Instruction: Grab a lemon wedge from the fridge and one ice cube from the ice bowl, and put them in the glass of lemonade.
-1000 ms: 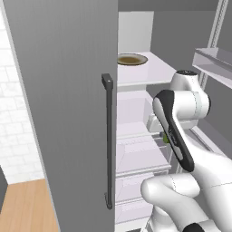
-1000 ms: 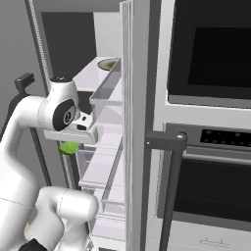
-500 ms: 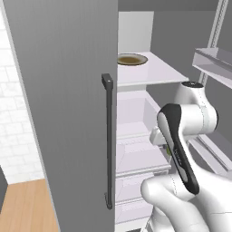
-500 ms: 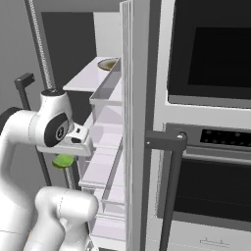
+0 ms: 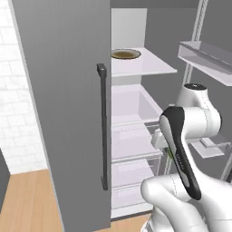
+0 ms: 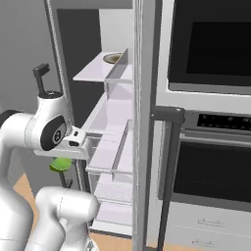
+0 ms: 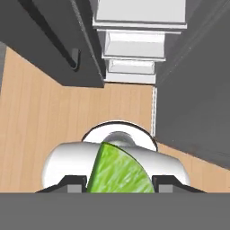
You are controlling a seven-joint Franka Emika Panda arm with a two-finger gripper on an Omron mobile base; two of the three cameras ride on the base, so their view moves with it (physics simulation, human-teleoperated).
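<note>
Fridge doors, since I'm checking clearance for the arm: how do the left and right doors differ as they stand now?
The left fridge door turns its plain grey outer face and dark bar handle to the left base view. The right fridge door stands edge-on in the right base view, with clear bins on its inner side. Both are swung open, and the arm, holding the lemon wedge, is between them.

The arm [image 5: 190, 145] is a glossy white Franka Panda of rounded, bulbous segments, with a black band along one link and dark round joint caps.
</note>
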